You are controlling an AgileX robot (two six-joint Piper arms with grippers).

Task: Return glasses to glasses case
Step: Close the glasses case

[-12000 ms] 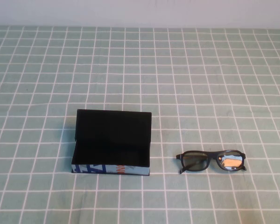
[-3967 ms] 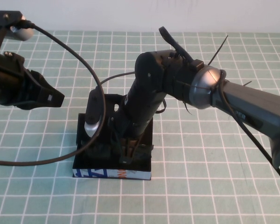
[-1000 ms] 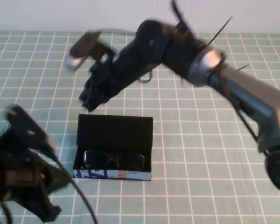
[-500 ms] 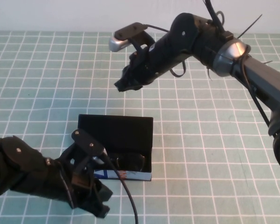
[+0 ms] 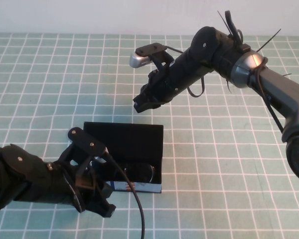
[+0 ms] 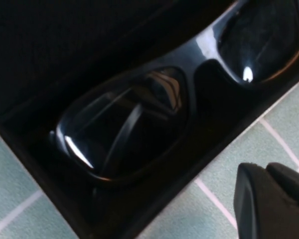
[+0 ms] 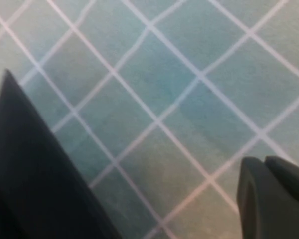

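The glasses case [image 5: 125, 138] lies open in the middle of the table, its black lid standing at the back and its light blue front [image 5: 142, 187] facing me. The black glasses [image 5: 139, 173] lie inside it; the left wrist view shows them close up [image 6: 139, 114] in the black lining. My left gripper [image 5: 103, 205] is shut and empty at the case's front left corner, hiding that corner; its tip [image 6: 271, 199] is over the cloth just in front of the case. My right gripper [image 5: 143, 102] is shut and empty, above the cloth behind the case [image 7: 274, 196].
A green cloth with a white grid [image 5: 229, 164] covers the table. The left arm's cable [image 5: 134, 204] loops over the case front. A black blurred shape [image 7: 35, 179] fills one corner of the right wrist view.
The left arm has moved up against the case's front left corner. The right arm has moved in from the right to behind the case. The glasses have been put into the case.
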